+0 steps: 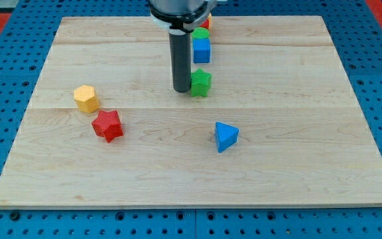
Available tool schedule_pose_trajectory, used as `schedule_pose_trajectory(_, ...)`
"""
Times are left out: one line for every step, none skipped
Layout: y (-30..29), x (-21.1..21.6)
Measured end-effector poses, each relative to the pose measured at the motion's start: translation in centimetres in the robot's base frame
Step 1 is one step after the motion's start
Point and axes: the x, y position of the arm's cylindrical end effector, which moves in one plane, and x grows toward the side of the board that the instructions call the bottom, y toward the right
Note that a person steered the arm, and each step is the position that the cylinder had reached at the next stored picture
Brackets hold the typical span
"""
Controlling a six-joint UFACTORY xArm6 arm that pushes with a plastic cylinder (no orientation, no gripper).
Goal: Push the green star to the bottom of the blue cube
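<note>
Camera view. Pale wooden board [297, 166] of several glued planks, lying on a blue pegboard surface [5, 99] with a grid of holes.

Arm enters from the view's top centre. Dark straight rod comes down to the board; my tip [181, 89] sits on the wood just left of the green star [201, 83], touching it or nearly so; contact cannot be confirmed. No pincer on this arm, only the rod, so nothing to report as apart, together or clamped.

Green star: upper middle of the board, directly below the blue cube [201, 50] toward the view's bottom, with a small strip of bare wood between the two. They are not touching.

Blue cube: near the board's top edge, just right of the rod. Right above it, a green block [200, 32], rounded on top, touching or almost touching the cube. Behind that, a sliver of a red block [207, 22] at the board's top edge, mostly hidden by the arm; shape unclear.

Left side of the board: yellow block [85, 99], roughly hexagonal. Just below and right of it, red star [107, 125], close but a thin gap shows.

Lower right of centre: blue triangular block [225, 136], alone, well apart from the others.
</note>
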Motion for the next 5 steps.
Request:
schedule_pose_trajectory(0.1, 3.6)
schedule_pose_trajectory(3.8, 3.0)
schedule_pose_trajectory(4.2, 1.6)
schedule_pose_trajectory(3.0, 2.6)
schedule_pose_trajectory(1.8, 2.7)
